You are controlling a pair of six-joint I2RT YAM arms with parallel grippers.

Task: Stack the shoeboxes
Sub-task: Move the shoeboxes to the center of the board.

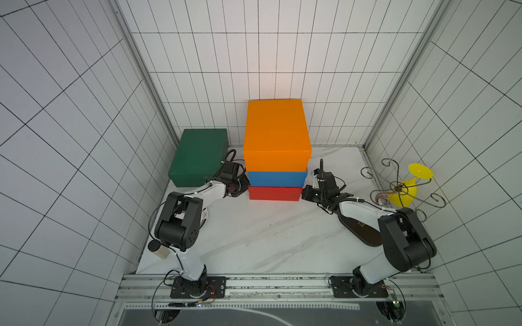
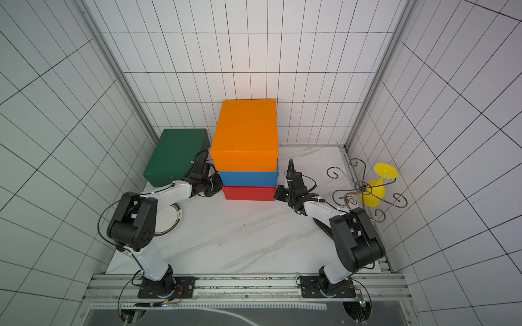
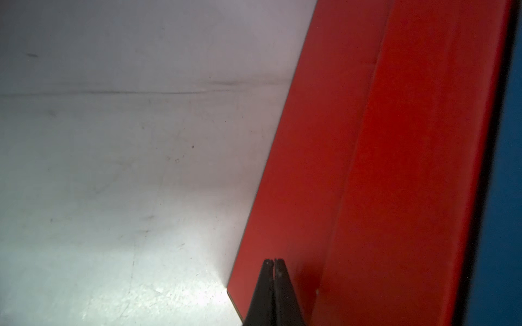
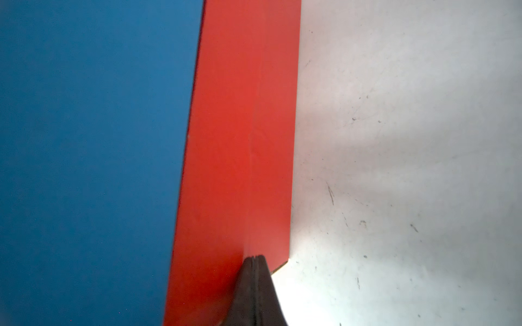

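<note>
At the far left, the green box [image 1: 197, 156] sits alone on the table [image 1: 268, 234], close to the side wall and just beside the stack, not yet part of it. Next comes the left gripper [image 3: 273, 262], its jaws pressed together on nothing, with the tips against the red box [image 1: 275, 193] low on its side. That red box is the base of the stack at the middle back, with the blue box [image 1: 276, 178] on it and the orange box [image 1: 276, 135] on top. The blue and orange boxes look fairly square to the red one. On the other side, the right gripper [image 4: 255, 258] mirrors the left, jaws also pressed together and empty, tips against the red box near its corner. Three boxes seem stacked, and the arms appear to be steadying or squaring the base between them. The next move likely calls for both arms to back off, clamp the green box between them and lift it high enough to clear the orange lid.
</note>
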